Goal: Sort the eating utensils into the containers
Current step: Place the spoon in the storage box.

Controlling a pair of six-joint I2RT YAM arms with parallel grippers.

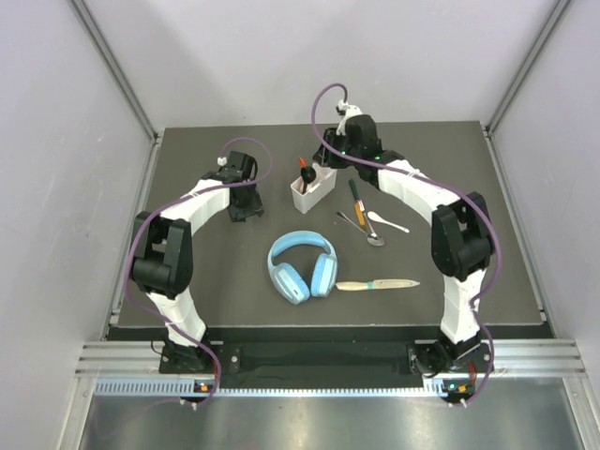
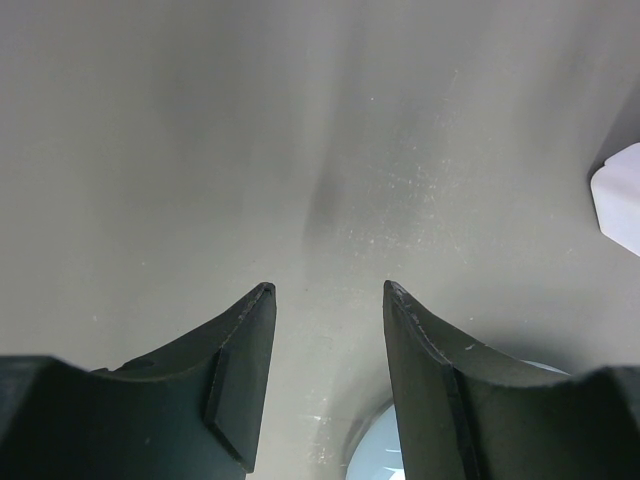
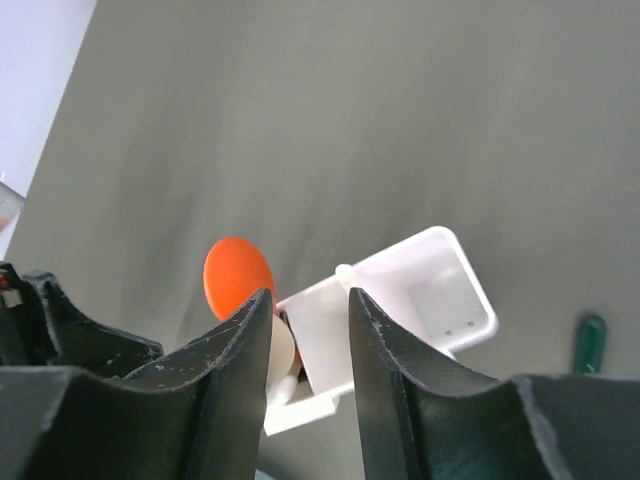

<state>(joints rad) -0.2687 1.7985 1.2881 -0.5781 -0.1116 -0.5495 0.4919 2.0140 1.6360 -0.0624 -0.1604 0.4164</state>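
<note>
Grey tabletop [image 3: 400, 120]; white caddy [image 3: 440, 290] shows between parted right fingers [image 3: 235, 370].

dark grey table [image 1: 225, 292], pale lilac walls [image 1: 56, 112], aluminium front rail [image 1: 544, 356]

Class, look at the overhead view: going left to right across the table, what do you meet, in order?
Left gripper → white caddy → green-handled utensil → white spoon. The headphones, metal spoon and knife overlap these, so they are left out.
</note>
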